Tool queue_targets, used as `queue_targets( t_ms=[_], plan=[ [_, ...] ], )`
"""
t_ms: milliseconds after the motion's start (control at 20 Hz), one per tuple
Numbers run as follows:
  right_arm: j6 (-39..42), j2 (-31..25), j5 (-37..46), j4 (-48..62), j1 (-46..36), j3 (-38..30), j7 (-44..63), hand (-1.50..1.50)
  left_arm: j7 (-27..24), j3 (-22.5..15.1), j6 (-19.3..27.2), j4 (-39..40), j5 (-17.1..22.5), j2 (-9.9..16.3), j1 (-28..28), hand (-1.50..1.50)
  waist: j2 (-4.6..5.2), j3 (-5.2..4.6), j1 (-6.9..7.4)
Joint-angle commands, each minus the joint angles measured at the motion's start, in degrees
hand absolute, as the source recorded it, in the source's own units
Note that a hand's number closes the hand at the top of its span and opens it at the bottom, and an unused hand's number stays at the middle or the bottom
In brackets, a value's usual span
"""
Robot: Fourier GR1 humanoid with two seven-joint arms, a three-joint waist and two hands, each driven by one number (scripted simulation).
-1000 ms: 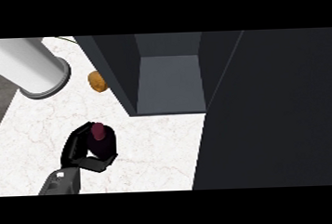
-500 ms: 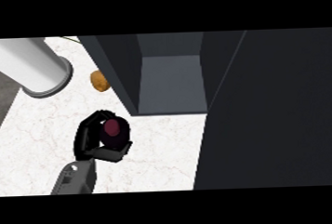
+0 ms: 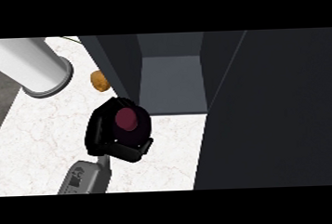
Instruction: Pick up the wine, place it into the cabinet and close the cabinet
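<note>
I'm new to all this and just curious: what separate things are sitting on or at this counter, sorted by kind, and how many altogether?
Wine bottle, held in the left hand: 1
Open cabinet: 1
White cylinder: 1
Small brown rounded item, too small to identify: 1
Total: 4 things. Only one hand is in view.

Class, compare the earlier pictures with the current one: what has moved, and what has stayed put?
The left hand, curled round the wine, has carried it up the counter to the open cabinet. The white cylinder and small brown object stayed put.
</note>
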Motion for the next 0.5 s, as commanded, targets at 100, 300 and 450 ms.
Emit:
queue_targets(
  t_ms=[100,300,450],
  plan=[
    [1.0,-0.3,-6.9,-5.5,2.1,-2.8,2.7,-1.50,9.3,-9.9,13.3,-7.7,4.6,-0.1,-4.6,1.50,0.28,-0.01,-0.80],
    [1.2,0.0,-6.1,-6.0,4.1,-2.9,1.9,-1.50,16.7,-13.3,21.2,-12.4,3.5,-0.1,-7.7,1.50,0.30,-0.01,-0.56],
    [0.4,0.5,-3.7,-6.4,2.8,0.1,3.4,-1.50,23.1,-10.2,22.5,-11.7,1.9,-0.1,-14.6,1.50,0.28,-0.03,-0.60]
  ],
)
